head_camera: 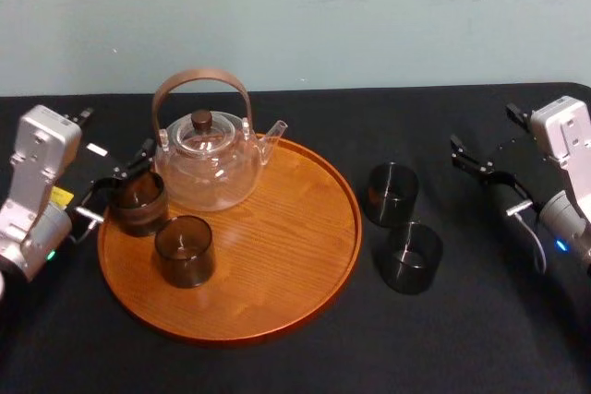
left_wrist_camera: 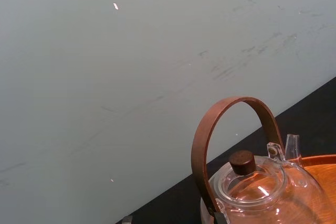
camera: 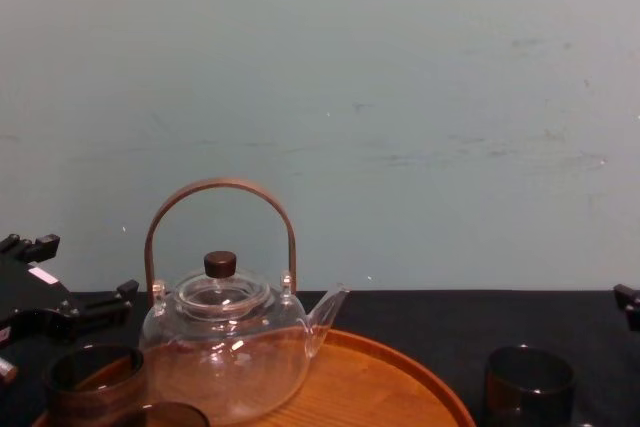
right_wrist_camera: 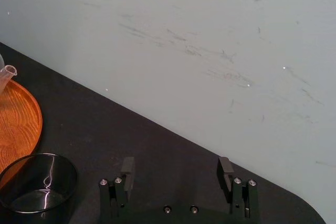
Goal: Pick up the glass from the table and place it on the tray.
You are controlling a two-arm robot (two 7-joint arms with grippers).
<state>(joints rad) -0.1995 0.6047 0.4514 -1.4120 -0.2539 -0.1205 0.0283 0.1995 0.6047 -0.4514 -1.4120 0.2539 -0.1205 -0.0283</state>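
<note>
The left gripper (head_camera: 120, 182) is at the left rim of the round wooden tray (head_camera: 295, 256). Its jaws are spread wide at the left side of a dark glass (head_camera: 138, 202), and it cannot be told whether they touch it. This glass stands upright on the tray, just inside the rim and close beside the clear teapot (head_camera: 205, 168). A second glass (head_camera: 185, 249) stands on the tray a little nearer the robot. The right gripper (head_camera: 482, 128) hangs over the right side of the black surface (head_camera: 305, 366), its jaws wide apart and holding nothing. Between it and the tray, a far glass (head_camera: 391, 193) and a near glass (head_camera: 411, 256) stand upright on the surface, close together and just off the tray's right rim.
</note>
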